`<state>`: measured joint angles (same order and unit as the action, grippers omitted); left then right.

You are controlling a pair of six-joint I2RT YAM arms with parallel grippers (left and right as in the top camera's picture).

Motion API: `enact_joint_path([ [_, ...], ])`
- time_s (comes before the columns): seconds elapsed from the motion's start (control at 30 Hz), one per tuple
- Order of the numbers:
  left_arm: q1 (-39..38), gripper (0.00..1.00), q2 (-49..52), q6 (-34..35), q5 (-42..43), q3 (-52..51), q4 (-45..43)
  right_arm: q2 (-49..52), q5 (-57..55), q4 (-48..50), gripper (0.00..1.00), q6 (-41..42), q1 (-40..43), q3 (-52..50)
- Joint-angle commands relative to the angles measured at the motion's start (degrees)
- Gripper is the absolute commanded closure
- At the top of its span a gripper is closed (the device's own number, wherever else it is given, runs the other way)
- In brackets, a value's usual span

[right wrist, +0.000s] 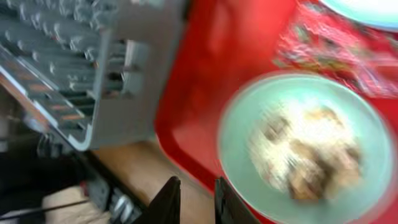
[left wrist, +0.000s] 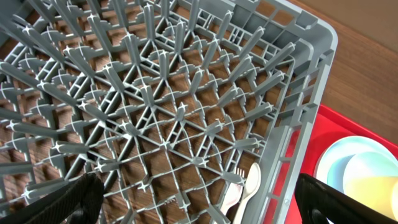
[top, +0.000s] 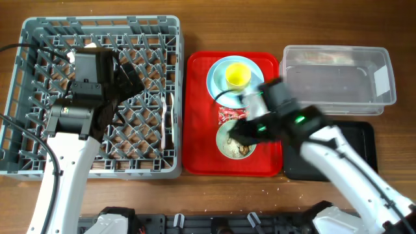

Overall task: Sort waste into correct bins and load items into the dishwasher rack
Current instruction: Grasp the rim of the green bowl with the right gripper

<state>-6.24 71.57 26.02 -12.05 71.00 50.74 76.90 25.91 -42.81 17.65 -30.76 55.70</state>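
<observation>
The grey dishwasher rack [top: 97, 170] fills the left side. A white spoon [left wrist: 252, 183] and fork [left wrist: 235, 186] lie in it by its right wall. My left gripper [top: 127, 78] hovers over the rack, open wide and empty [left wrist: 199, 208]. On the red tray [top: 198, 130] sit a blue plate [top: 221, 68] carrying a yellow cup [top: 237, 75], a red-and-silver wrapper [top: 229, 116], and a pale green bowl [top: 231, 146] of food scraps [right wrist: 305, 149]. My right gripper [top: 242, 133] hangs over the bowl's [right wrist: 242, 137] edge. Only a narrow gap parts its jaws [right wrist: 198, 190], and nothing is between them.
A clear plastic tub [top: 383, 97] stands at the back right, with a shallow black tray [top: 364, 133] in front of it. The right arm crosses above the black tray. The right wrist view is blurred by motion.
</observation>
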Motion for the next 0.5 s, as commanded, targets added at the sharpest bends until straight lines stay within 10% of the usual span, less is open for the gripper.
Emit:
enact_joint_path([
  [0.0,0.4,0.0,-0.2,0.1,0.3,0.9,-0.1,0.4,-22.3,6.2,0.73,3.5,-15.8,0.2],
  [0.47,0.4,0.0,-0.2,0.1,0.3,0.9,-0.1,16.2,-35.0,7.2,0.71,5.1,-24.0,0.1],
])
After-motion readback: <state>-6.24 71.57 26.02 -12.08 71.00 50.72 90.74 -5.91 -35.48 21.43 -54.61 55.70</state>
